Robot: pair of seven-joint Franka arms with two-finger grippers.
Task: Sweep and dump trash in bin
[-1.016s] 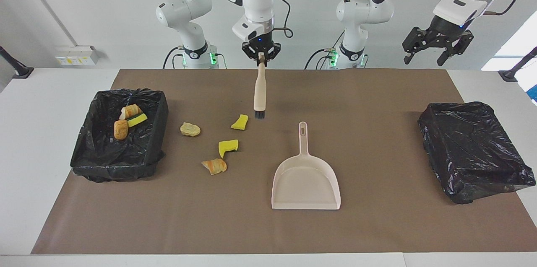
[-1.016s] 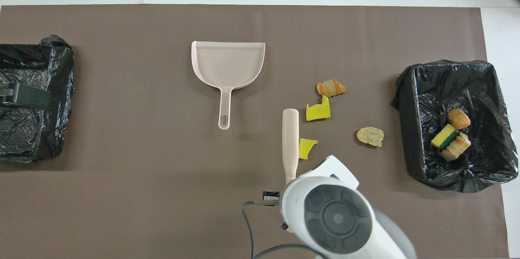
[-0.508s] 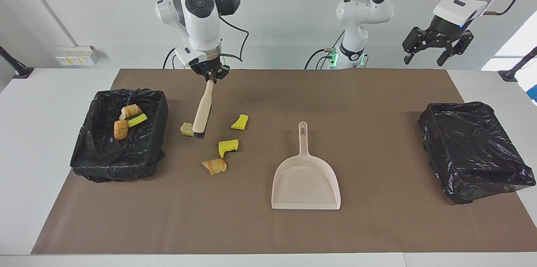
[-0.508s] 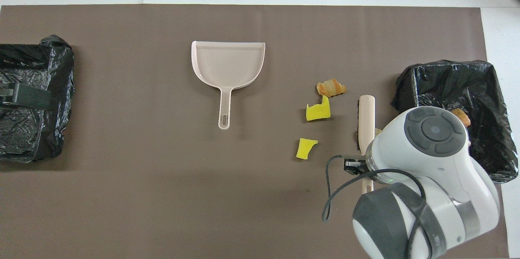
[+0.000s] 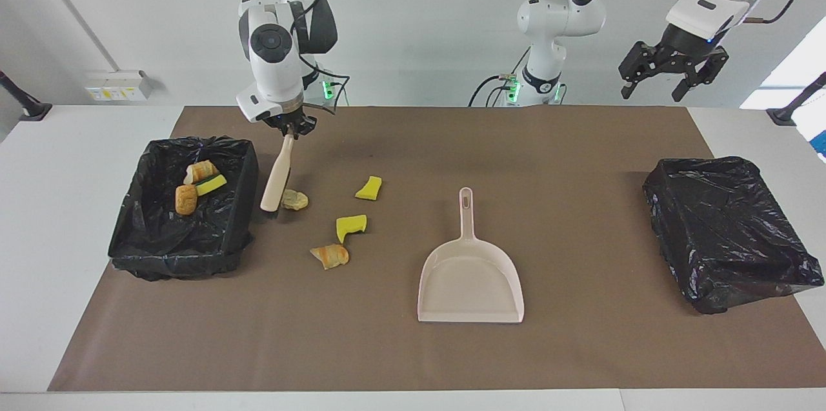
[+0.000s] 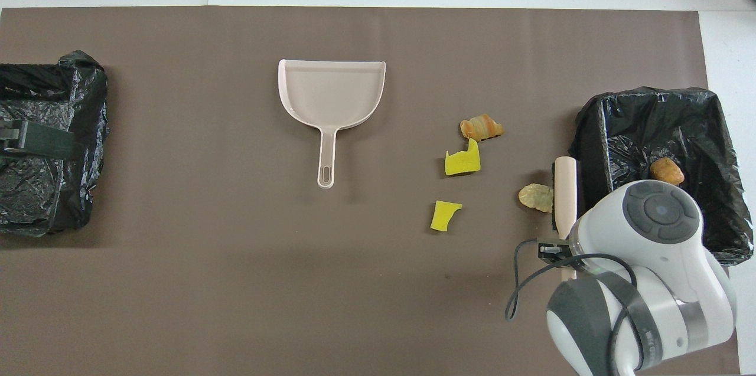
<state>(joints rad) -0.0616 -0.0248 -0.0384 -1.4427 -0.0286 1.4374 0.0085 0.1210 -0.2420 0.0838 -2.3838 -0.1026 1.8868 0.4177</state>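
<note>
Two hands, operator: your right hand (image 5: pixel 292 131) is clamped on the brush (image 5: pixel 276 173), bristles down beside a tan scrap (image 5: pixel 295 199) by the bin (image 5: pixel 242 204). Four scraps lie on the bench; three in that bin. Left hand (image 5: pixel 671 69) hangs open, waiting.

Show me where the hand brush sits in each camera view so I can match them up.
Facing view: the hand brush hangs from the right gripper, bristles down between the tan lump and the lined bin.
Overhead view: the hand brush lies just above the right arm's wrist, between tan lump and bin.
Shared landmark: the dustpan.
</note>
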